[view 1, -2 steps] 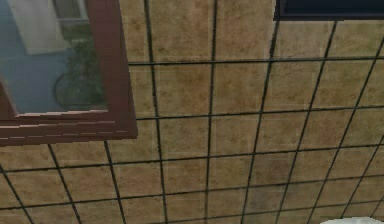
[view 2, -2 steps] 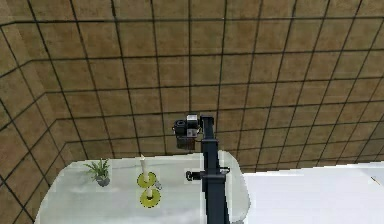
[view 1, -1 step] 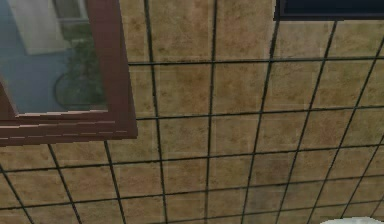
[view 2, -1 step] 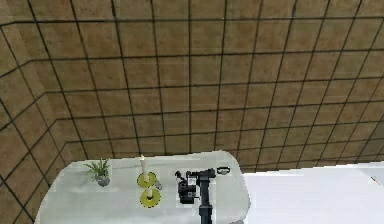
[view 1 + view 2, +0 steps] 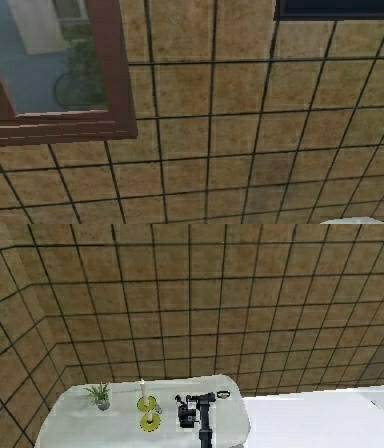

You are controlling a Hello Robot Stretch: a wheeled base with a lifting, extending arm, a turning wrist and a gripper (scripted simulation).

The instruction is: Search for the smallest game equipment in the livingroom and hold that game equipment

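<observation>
Wall: one brown tiled wall (image 5: 240, 120) with dark lines between the tiles
Window: one window (image 5: 60, 60) with a red-brown frame, at the forward view's left
Dark thing: one dark flat thing (image 5: 330, 8) at the forward view's top right, too cut off to name
Table: one pale table (image 5: 80, 424) with round corners, low in the arm side view, up against the wall
Plant: one small green plant (image 5: 100, 396) standing on the table near its left end
Candles: two thin white candles (image 5: 143, 389) standing up, each in its own yellow-green holder (image 5: 149, 416), between the plant and the gripper
White top: one white flat top (image 5: 320, 414) just right of the table
Arm: one dark arm (image 5: 205, 436) coming up from the bottom edge over the table
Gripper: one gripper (image 5: 183, 408) just right of the holders; cannot tell if its two fingers are apart or together, or if it holds anything
Game thing: cannot tell where it is
</observation>
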